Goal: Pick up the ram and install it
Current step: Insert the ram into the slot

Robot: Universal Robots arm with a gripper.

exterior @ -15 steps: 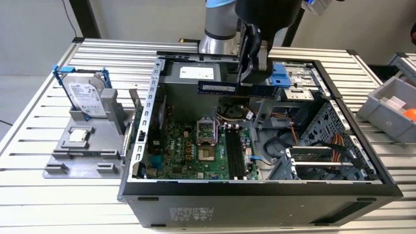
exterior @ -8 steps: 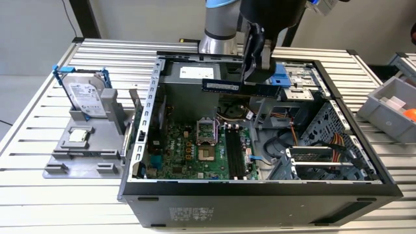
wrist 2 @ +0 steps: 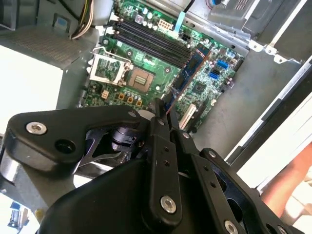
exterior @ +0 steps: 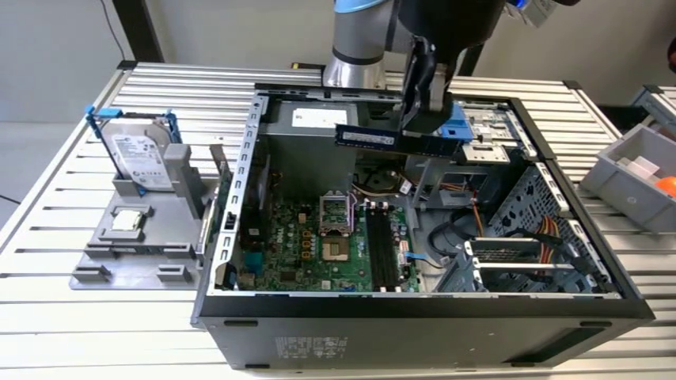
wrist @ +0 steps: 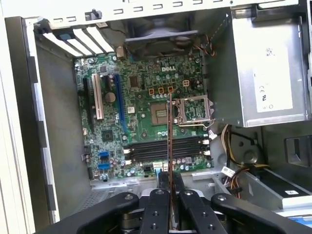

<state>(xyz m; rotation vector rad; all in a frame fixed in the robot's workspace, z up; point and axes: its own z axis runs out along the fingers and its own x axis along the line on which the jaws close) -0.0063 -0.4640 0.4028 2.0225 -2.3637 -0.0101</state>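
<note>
Ram high above memory slots, lying crosswise to them. Claw clenched on ram, off-centre. Risks: crooked seating if lowered unturned; long free end pivoting in grip; cables beside slots snagging.
</note>
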